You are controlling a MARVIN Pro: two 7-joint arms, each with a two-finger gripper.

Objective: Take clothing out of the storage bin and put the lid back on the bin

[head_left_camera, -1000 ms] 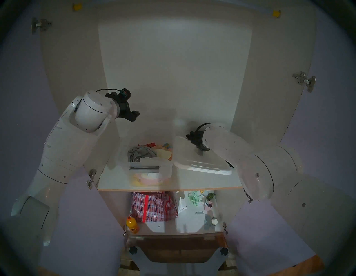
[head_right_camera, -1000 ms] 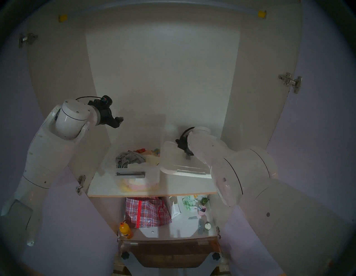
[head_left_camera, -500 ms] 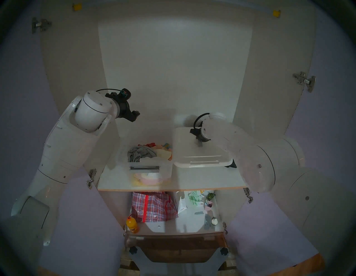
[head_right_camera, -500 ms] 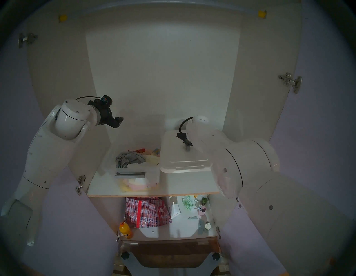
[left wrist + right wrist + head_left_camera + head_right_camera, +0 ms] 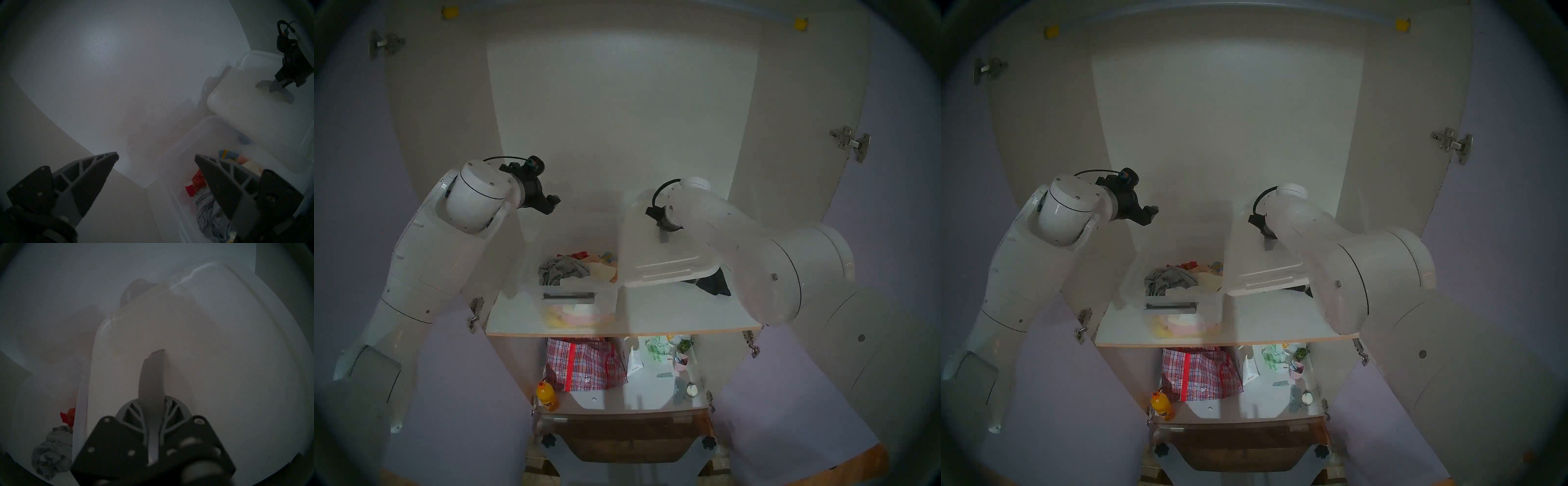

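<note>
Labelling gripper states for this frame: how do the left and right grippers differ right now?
The left gripper is open and empty; the right gripper is shut on the grey strip handle of the flat white plastic lid.
The left gripper hangs in free air above the clear plastic storage bin; the right gripper holds the lid tilted, clear of the shelf.
Both have dark, ribbed, wedge-shaped fingers.

Both head views look down from above into the open cupboard, showing nearly the same scene. The left wrist view faces the back wall from high up; the right wrist view sits close over the lid (image 5: 203, 344), which all views share
</note>
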